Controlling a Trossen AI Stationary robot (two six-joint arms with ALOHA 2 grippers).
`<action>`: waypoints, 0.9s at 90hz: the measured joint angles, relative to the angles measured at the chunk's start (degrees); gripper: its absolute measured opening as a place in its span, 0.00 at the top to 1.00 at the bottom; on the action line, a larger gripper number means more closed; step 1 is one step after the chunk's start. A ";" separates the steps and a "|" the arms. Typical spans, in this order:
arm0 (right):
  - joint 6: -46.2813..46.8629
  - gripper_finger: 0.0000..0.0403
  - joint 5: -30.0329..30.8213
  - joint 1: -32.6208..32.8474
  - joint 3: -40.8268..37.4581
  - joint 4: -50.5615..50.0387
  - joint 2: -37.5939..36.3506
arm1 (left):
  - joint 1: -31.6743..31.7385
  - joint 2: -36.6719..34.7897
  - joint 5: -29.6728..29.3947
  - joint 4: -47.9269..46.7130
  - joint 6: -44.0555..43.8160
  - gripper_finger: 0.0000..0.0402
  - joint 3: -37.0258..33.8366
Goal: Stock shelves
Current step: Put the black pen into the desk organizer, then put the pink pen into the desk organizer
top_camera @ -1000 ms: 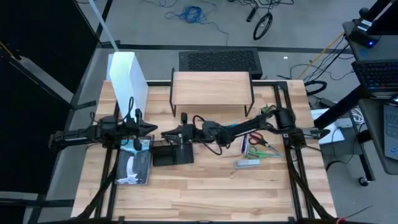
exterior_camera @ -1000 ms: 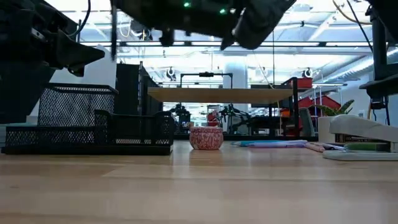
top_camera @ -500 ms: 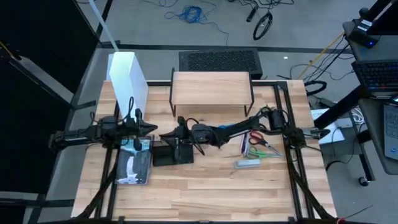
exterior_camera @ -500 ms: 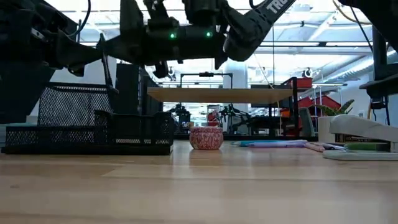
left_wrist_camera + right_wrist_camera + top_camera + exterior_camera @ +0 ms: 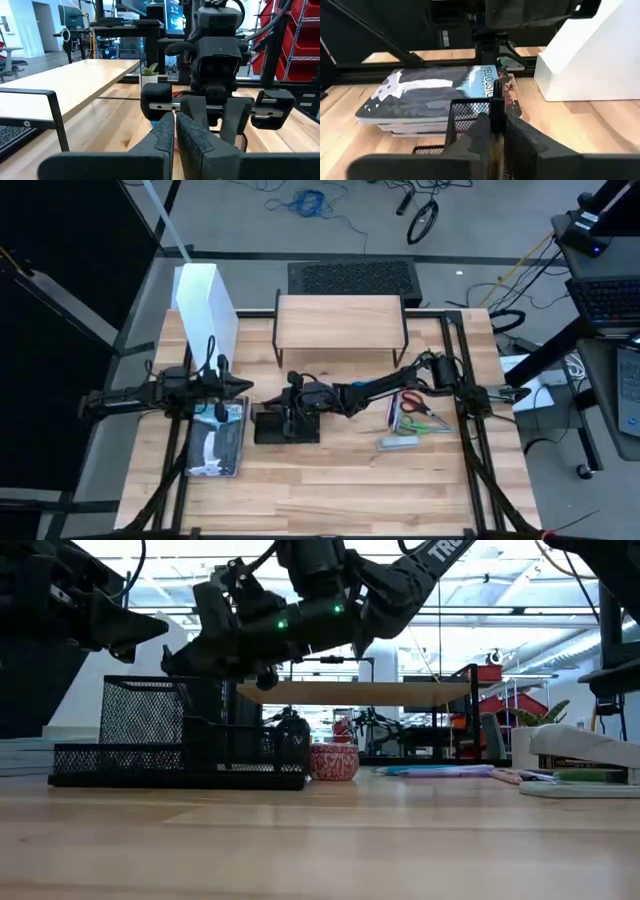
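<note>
Spanning the frame was the wooden table (image 5: 330,480). Shelf riser (image 5: 340,323) sat at the back middle, light-wood top on black legs, nothing on it. White file box (image 5: 205,302) stood upright to its left, at the back-left corner. Stack of books (image 5: 217,442) lay flat, front-left. Black mesh tray (image 5: 286,425) sat just right of the books, in front of the riser and apart from it. Right gripper (image 5: 293,406) reached across to the tray, fingers pinched on its mesh wall per the right wrist view. Left gripper (image 5: 243,387) hovered above the books' back edge, fingers pressed together, holding nothing. Small red-patterned cup (image 5: 333,761) stood near the tray. Scissors (image 5: 418,404), pens (image 5: 392,411) and stapler (image 5: 398,443) lay on the right side.
</note>
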 joint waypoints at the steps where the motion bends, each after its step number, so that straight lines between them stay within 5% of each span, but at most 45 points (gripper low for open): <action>1: -0.12 0.81 0.00 0.00 0.00 0.00 0.00 | 0.00 0.00 -0.01 0.00 0.00 0.99 0.00; 33: -1.67 0.54 0.02 0.15 0.00 -6.88 -5.95 | -0.01 0.00 -0.06 0.01 -0.01 0.99 0.01; 61: -2.86 0.54 0.17 0.11 0.00 -46.66 -25.12 | -0.02 0.00 -0.06 0.00 0.00 0.99 0.02; 81: 3.96 0.56 1.01 0.15 0.00 -74.02 -30.93 | -0.02 -0.02 -0.06 0.01 -0.02 0.99 0.00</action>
